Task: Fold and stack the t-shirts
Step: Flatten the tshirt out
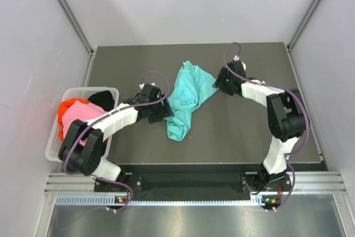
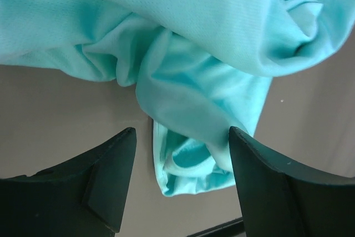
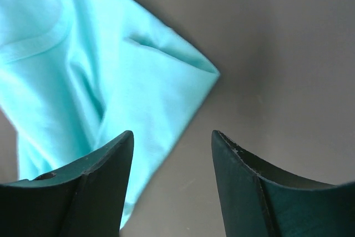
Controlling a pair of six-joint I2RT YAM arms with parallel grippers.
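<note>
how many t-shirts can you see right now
4: the teal shirt lies crumpled on the table; the red-orange shirt, pink shirt and black shirt are heaped in the white basket. More may be hidden beneath them.

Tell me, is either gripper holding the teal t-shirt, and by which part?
Nothing is held: the left gripper and the right gripper are both open at the teal t-shirt.

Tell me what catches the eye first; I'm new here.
A crumpled teal t-shirt lies on the table, the left gripper open by its lower part, the right gripper open at its right edge. At far left, a white basket holds a pink shirt, a red-orange shirt and a black shirt.
</note>
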